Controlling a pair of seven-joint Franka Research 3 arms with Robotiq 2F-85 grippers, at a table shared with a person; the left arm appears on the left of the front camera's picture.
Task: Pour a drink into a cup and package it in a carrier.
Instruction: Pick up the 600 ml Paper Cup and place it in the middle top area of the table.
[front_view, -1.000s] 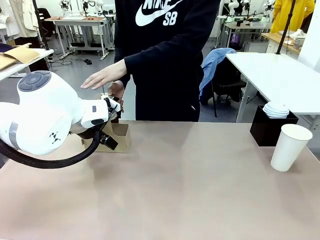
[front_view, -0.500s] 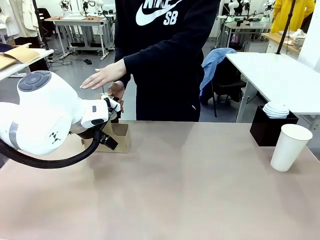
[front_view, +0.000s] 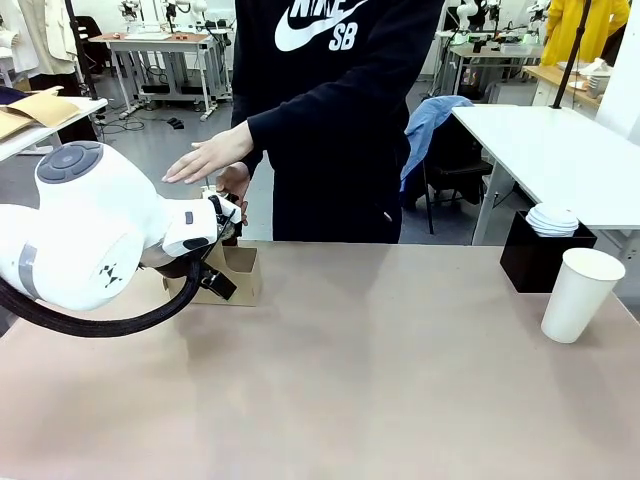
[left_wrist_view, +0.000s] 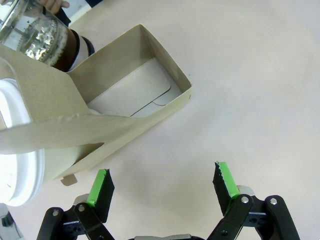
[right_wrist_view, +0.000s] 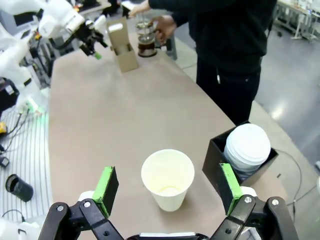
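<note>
Cup (front_view: 581, 294) upright, mouth up, nr black box (front_view: 526, 261)

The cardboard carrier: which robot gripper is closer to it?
The left. The open left gripper hovers just beside the carrier; the right gripper is far across the table, above the cup.

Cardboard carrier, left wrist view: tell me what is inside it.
The carrier's open compartment shows only its bare cardboard floor. The other holds a white lid; the handle and wall hide whatever sits under it.
</note>
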